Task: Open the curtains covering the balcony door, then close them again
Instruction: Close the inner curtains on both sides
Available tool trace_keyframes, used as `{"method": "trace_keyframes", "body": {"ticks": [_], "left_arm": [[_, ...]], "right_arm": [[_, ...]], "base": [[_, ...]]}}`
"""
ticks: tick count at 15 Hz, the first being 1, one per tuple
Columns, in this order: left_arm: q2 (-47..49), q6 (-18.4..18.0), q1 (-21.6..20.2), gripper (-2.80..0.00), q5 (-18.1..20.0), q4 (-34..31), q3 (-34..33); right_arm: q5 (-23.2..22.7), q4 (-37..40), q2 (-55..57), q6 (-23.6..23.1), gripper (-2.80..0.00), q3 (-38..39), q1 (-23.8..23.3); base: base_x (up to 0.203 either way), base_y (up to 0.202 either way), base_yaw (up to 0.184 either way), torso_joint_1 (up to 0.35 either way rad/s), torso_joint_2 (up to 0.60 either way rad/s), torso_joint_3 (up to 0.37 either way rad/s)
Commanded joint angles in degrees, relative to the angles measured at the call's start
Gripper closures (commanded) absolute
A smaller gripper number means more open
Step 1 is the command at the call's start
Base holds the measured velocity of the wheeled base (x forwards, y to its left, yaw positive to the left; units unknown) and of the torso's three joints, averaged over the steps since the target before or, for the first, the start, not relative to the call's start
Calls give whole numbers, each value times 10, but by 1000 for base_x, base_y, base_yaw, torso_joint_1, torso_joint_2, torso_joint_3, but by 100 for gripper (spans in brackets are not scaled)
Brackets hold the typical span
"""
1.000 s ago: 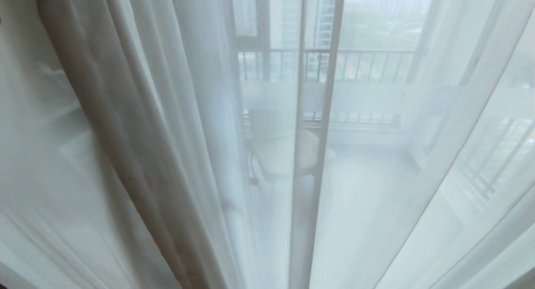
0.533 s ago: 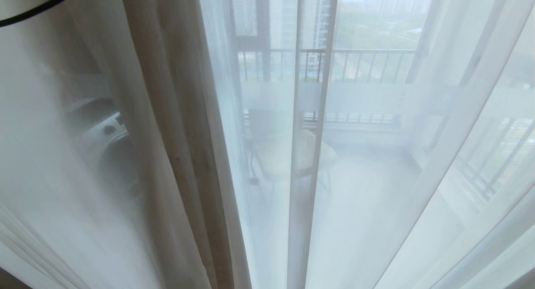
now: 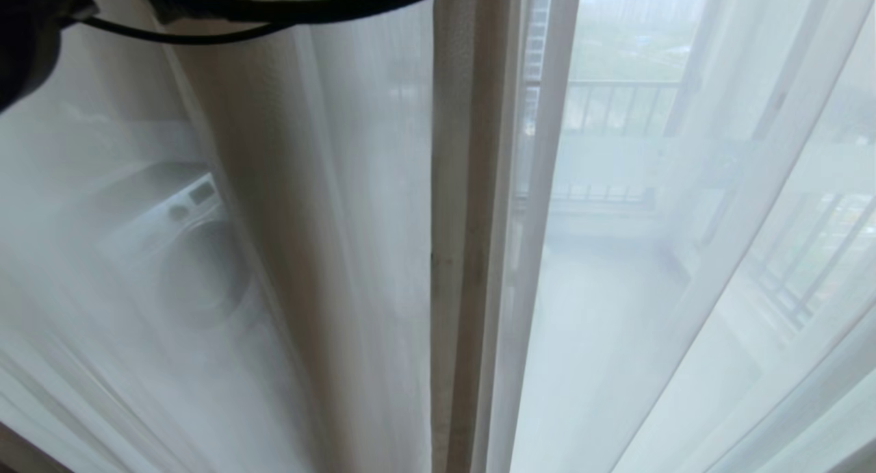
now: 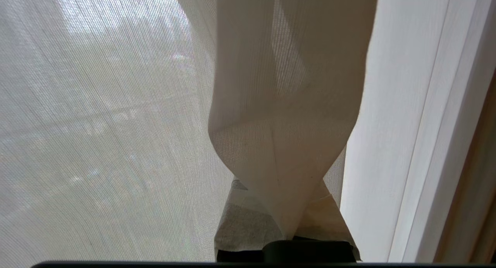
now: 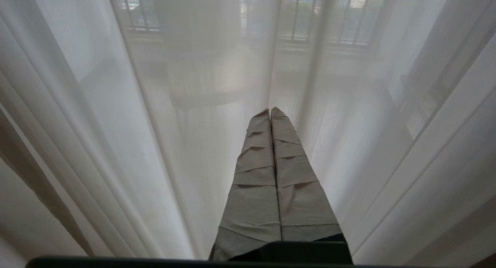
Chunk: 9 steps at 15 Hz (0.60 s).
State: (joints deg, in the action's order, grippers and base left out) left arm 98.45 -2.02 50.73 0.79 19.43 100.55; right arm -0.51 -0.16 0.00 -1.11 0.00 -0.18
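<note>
My left gripper is clamped on a bunched fold of the curtains, the beige-grey cloth pinched between my tape-wrapped fingers and rising out of them in a twisted pleat. From my head, that opaque edge hangs as an upright strip just right of the middle, with its sheer white layer spread out to the left of it and another sheer panel covering the right side. My left arm shows only as a dark shape with a black cable across the far upper left. Through the sheer cloth on the left I make out a washing machine, and on the right a railing with buildings beyond. My right gripper hangs idle before the sheer curtain, its two wrapped fingers pressed together with nothing between them.
</note>
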Motion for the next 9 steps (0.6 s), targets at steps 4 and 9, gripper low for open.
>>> {"method": "trace_keyframes", "body": {"ticks": [4, 9], "left_arm": [[118, -1, 49, 0, -3, 1, 97], [157, -1, 81, 0, -3, 4, 120]], "right_arm": [[0, 0, 0, 0, 0, 0, 0], [0, 0, 0, 0, 0, 0, 0]], "base": [[0, 0, 0, 0, 0, 0], [0, 0, 0, 0, 0, 0]]}}
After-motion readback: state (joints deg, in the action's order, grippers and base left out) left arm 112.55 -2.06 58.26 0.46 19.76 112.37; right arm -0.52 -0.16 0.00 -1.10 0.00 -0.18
